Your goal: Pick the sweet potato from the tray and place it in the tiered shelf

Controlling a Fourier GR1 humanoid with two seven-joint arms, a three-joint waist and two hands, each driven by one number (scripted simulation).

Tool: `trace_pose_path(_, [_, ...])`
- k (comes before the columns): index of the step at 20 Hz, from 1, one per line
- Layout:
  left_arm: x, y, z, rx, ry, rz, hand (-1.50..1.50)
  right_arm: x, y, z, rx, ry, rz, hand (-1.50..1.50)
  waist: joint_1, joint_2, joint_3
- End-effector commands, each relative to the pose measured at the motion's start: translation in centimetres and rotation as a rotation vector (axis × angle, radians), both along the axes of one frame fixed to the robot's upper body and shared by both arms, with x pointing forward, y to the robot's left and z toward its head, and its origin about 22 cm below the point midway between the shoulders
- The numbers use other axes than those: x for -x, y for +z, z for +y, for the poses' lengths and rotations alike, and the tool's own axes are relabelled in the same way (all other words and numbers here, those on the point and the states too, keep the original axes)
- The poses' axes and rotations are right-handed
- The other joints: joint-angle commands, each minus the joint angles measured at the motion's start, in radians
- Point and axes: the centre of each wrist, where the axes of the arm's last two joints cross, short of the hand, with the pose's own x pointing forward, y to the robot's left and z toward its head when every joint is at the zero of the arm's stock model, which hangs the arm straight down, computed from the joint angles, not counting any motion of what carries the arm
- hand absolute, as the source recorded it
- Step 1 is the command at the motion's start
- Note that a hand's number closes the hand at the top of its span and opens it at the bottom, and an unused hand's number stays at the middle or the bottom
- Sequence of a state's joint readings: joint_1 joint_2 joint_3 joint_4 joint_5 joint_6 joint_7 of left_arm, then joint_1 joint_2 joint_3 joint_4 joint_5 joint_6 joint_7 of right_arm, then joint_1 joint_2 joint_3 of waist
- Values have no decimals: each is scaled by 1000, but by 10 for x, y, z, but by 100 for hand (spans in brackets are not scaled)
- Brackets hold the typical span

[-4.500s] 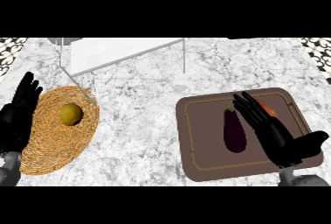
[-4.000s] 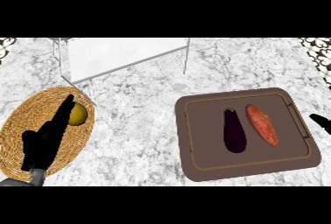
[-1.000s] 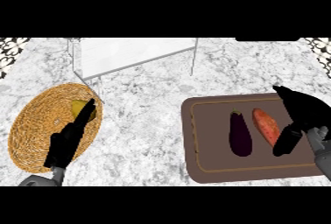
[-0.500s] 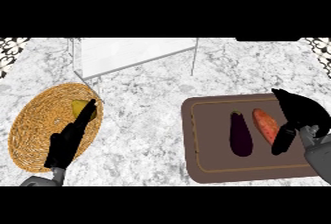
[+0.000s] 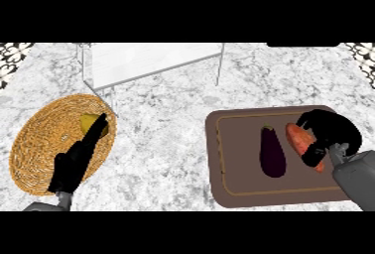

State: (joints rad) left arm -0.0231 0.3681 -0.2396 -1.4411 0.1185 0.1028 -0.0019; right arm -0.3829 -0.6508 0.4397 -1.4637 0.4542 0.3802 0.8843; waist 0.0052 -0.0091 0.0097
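The brown tray [image 5: 242,193] holds a dark eggplant [image 5: 273,153] and, just right of it, the sweet potato [image 5: 296,138], partly covered by the right hand [image 5: 331,134], whose fingers are curled round it. In the woven basket [image 5: 36,144] a yellow fruit [image 5: 91,122] is seen under the straight-fingered left hand [image 5: 77,161]. Farther back, the shelf [image 5: 147,62] is seen.

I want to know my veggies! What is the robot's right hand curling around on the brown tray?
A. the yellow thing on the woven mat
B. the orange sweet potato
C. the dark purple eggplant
B: the right hand curls over the orange sweet potato, while the eggplant lies untouched beside it.
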Motion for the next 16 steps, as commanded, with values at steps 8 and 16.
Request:
trace_pose_path(8, [11,-22,-6,5,3,105,0,-11,-19,19,14,47,-90,150,2,11,-10])
trace_pose_path(16, [-4,-14,-5,23,-5,96,0,8,7,75,-64,128,-243,150,-6,8,-10])
